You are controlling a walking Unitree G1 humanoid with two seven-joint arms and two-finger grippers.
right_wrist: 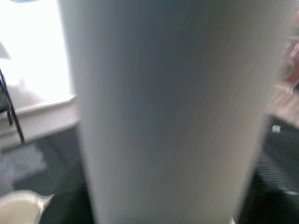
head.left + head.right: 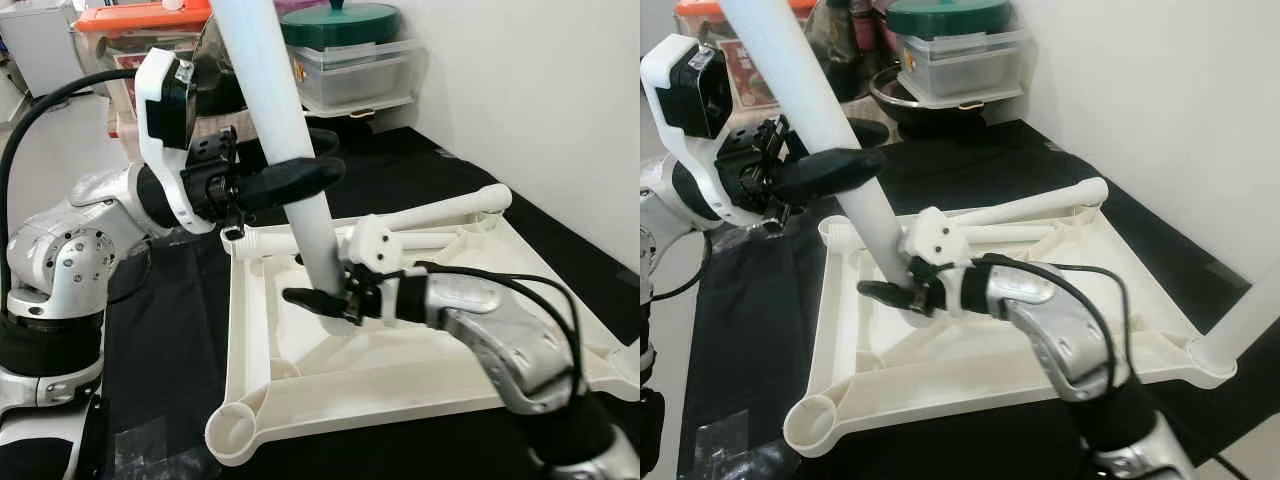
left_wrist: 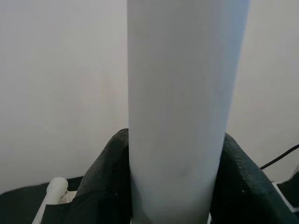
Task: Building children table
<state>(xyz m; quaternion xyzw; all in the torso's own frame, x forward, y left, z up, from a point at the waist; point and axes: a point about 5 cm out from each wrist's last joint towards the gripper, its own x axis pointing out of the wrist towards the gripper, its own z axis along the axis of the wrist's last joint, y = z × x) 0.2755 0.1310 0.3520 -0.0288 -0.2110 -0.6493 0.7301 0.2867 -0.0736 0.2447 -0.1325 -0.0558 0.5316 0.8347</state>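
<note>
Tabletop [image 2: 400, 375]: you've got a cream-white plastic square lying upside down on black cloth, ribbed underside up, diagonal braces running to the corners.
Corner sockets: round open socket at the near left corner [image 2: 232, 430], nothing in it.
Leg in hand [image 2: 285, 130]: white round tube, tilted a little off upright, lower end held over the inside of the top, toward its left side; it's not seated.
Fitted leg [image 2: 1250, 320]: white tube rising from the near right corner socket.
Loose leg [image 2: 440, 212]: white tube lying flat along the far edge.
</note>
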